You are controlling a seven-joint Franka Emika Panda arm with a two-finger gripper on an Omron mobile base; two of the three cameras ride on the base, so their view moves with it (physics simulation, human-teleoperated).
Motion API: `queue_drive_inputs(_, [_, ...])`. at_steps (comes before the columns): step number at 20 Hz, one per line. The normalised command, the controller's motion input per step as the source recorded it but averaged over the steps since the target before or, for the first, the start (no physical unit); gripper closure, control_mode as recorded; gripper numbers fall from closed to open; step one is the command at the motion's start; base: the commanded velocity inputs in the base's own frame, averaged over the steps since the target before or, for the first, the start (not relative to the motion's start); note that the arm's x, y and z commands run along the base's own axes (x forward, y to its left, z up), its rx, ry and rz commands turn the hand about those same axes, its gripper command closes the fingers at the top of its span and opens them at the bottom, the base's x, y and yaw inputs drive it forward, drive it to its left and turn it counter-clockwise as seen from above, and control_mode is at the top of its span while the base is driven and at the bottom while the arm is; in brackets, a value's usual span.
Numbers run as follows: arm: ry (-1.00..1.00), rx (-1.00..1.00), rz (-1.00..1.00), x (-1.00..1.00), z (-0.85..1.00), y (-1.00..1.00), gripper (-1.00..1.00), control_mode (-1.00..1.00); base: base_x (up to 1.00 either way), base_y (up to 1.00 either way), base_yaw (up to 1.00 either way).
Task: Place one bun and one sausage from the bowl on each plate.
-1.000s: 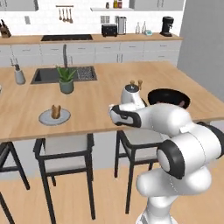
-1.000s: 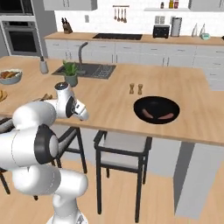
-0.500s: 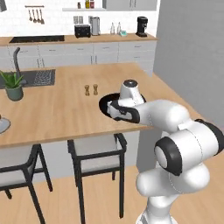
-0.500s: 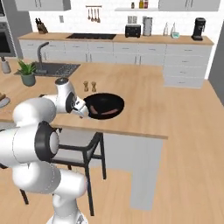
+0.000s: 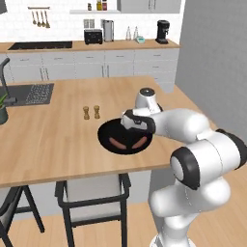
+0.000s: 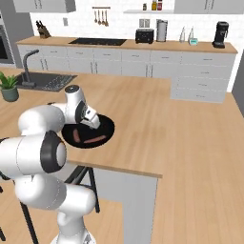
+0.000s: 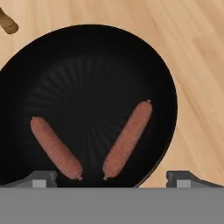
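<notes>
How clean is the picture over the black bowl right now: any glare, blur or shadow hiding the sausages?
Hand view: sharp, no glare; both sausages read clearly against the matte black bowl, faint radial sheen only. Left base view: softer, the sausages small, the arm covering the bowl's far right edge. Right base view: soft too, the arm hiding the bowl's left side.

Arm (image 5: 193,123) bent low, gripper (image 7: 111,177) jaws wide

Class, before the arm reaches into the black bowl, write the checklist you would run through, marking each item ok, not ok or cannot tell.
1. Gripper open: ok, jaws spread wide.
2. Gripper empty: ok.
3. Gripper over the bowl: ok.
4. Sausages in the bowl: ok, left sausage and right sausage lie apart.
5. Buns left in the bowl: not ok, no bun there.
6. Plates within reach: cannot tell.
</notes>
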Motion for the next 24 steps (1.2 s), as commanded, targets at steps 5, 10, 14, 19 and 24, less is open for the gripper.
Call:
queue_drive_inputs(5, [0.21, 0.0, 0.58, 0.37, -0.35, 0.37, -1.0, -1.0, 0.0, 0.0, 0.0])
queue_drive_inputs(10, [0.18, -0.04, 0.35, 0.03, -0.49, 0.36, -1.0, -1.0, 0.0, 0.0, 0.0])
queue_drive_inputs(14, [0.13, -0.09, 0.06, 0.26, -0.31, 0.3, -1.0, -1.0, 0.0, 0.0, 0.0])
queue_drive_inputs(19, [0.11, -0.06, 0.01, 0.18, -0.38, 0.01, -1.0, -1.0, 0.0, 0.0, 0.0])
queue_drive_inputs(24, [0.09, -0.11, 0.02, 0.08, -0.53, 0.0, -1.0, -1.0, 0.0, 0.0, 0.0])
